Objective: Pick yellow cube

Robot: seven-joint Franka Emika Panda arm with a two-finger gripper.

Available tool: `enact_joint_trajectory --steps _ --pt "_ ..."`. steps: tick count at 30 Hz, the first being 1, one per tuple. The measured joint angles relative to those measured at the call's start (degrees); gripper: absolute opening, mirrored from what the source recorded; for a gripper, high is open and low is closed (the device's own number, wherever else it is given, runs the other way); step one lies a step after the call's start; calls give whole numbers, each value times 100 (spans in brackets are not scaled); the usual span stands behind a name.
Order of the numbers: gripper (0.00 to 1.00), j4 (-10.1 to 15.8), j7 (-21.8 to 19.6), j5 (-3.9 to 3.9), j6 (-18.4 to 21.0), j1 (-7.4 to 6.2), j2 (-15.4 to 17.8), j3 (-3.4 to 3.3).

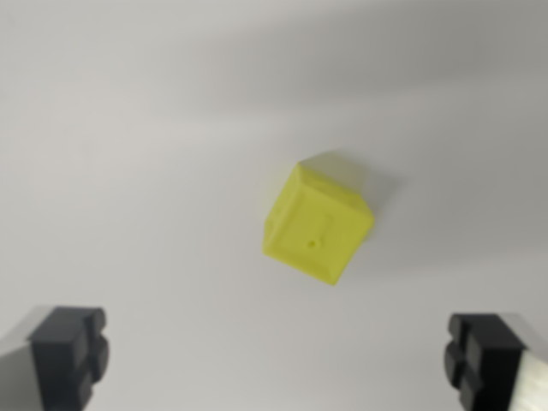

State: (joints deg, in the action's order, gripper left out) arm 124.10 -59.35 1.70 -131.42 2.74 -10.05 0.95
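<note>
1. Framing the bottom corners of the wrist view, the claw (278,364) has its two black fingertips (68,351) spread wide apart, nothing between them and nothing touching either pad.
2. Ahead of the claw, beyond the open gap and a little toward the wrist view's right of its midline, sits the yellow cube (318,220) on the plain white tabletop (137,154). It is turned so that a corner, not a flat face, points back at the fingers.
3. Judged risk: closing as things stand would meet edges rather than parallel faces, so the cube could twist or squirt out. A descent without shifting toward the wrist view's right might let one finger land on top of it and knock it away.
4. No bin, tray or other container shows anywhere here, so nothing is held in one.
</note>
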Motion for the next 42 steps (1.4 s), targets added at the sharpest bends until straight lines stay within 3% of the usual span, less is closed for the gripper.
enact_joint_trajectory --steps 42 --pt "100 989 -1515 -64 -1890 165 -716 -2"
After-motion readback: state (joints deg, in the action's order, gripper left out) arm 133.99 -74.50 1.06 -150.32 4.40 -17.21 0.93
